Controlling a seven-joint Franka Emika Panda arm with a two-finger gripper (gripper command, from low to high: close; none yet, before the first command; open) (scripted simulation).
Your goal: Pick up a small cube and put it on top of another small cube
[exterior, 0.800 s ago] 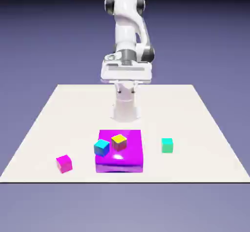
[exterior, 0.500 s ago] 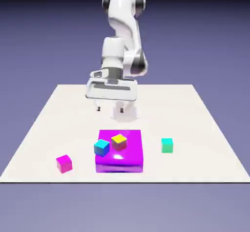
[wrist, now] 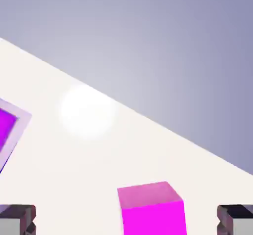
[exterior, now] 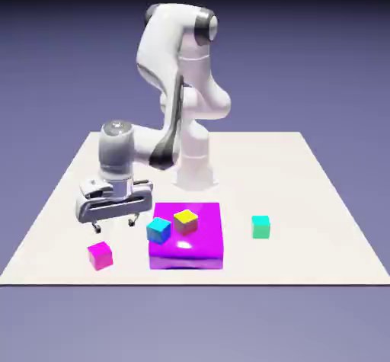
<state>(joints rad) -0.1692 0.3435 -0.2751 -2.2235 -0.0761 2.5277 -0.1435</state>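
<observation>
The small magenta-pink cube rests on the table at the exterior view's front left. My gripper hangs open just above and behind it, nothing between its fingers. In the hand view the same small cube shows at the bottom, between the two grey fingertips, closer to the right one. The other small cube, with a yellow top, sits on the large glossy magenta block in the middle.
A blue-cyan cube leans at the block's left edge. A teal-green cube stands on the table to the right. The table's front edge runs close behind the pink cube in the hand view. A corner of the block shows at the left.
The arm has swung from above the table's back middle down and to the exterior view's left, bringing the open gripper low over the pink cube. The cubes have not moved.
</observation>
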